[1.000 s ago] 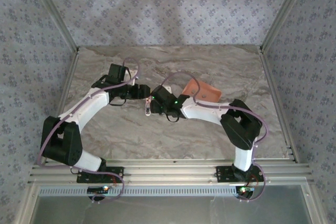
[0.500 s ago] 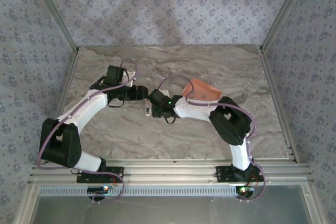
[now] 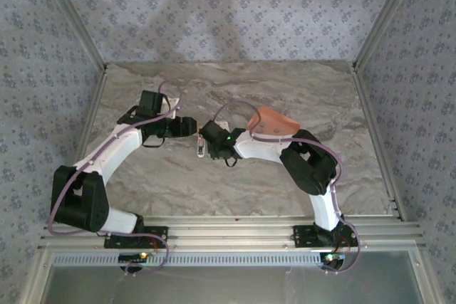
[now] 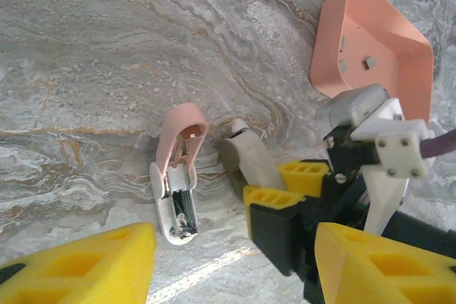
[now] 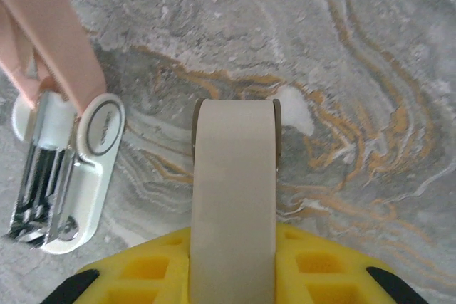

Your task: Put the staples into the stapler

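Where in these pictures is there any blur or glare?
Top external: even, soft light, stapler too small for detail. Left wrist: stapler sharp, yellow pads up close blurred, bright streak on the table. Right wrist: marbling crisp, near finger soft, stapler's metal glinting.

Stapler [image 3: 200,149] on marbled table [image 3: 299,87], tray [image 3: 275,120] nearby
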